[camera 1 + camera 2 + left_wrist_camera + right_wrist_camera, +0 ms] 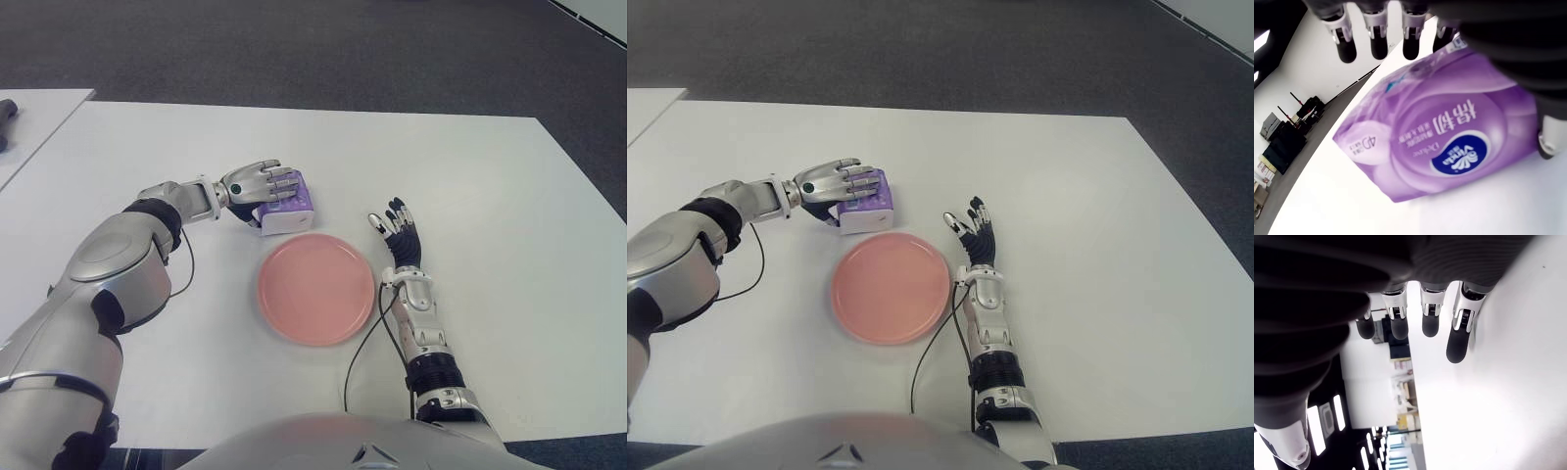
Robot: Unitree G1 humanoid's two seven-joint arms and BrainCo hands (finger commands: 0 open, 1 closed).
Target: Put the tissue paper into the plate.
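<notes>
The left hand (260,183) covers most of the top of the purple tissue pack (287,212), so whether its fingers truly clamp it cannot be told from the eye views. At the upper left of the left eye view, a dark object (6,119) on a second surface (39,113) is cut by the frame's edge. In the left wrist view, the clutter at far left is too small to identify.
</notes>
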